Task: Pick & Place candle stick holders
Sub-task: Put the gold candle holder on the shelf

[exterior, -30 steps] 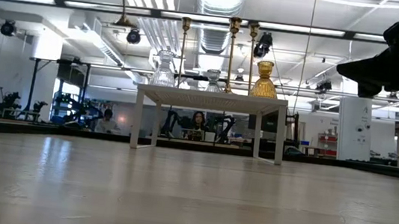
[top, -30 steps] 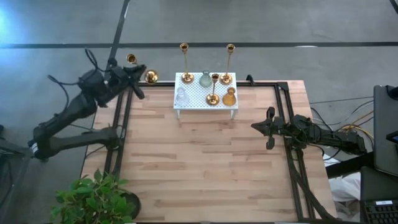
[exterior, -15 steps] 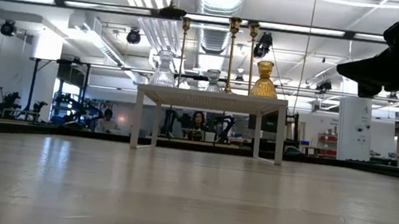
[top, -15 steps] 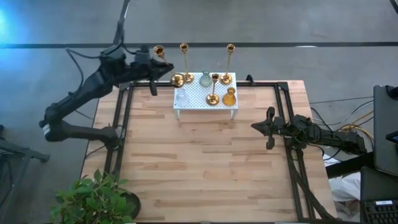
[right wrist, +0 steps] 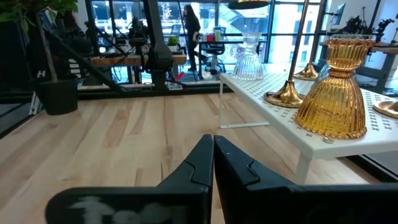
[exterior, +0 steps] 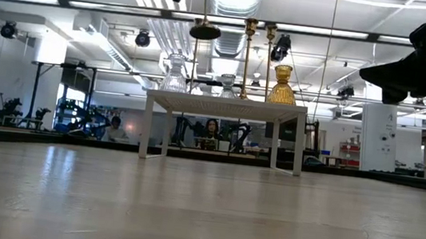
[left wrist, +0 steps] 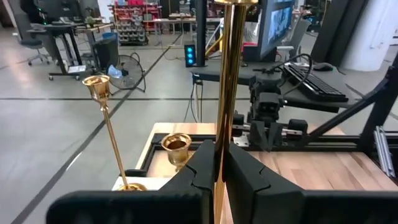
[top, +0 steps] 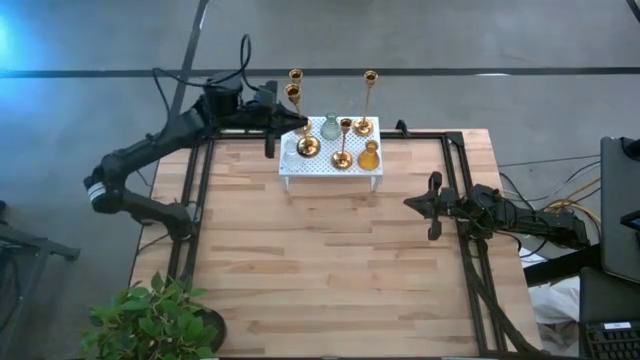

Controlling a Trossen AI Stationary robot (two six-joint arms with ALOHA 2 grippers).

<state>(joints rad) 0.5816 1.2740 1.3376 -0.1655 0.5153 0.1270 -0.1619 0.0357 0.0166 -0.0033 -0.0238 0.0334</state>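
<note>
left gripper (left wrist: 219, 163): clamped tight on the thin stem of a tall brass holder (top: 303, 125), hanging it over the rack's (top: 322, 156) left end
holder base: clear above the rack top, in the air near the glass holder (exterior: 175, 72)
room: most of the table (top: 320, 260) in front of the rack was bare wood
right gripper (right wrist: 213, 148): fingers pressed together, gripping nothing, parked low at the right side

White perforated rack (top: 330, 160) on wooden table (top: 320, 270), potted plant (top: 155, 318) at table corner, keyboard (left wrist: 314, 79) behind
</note>
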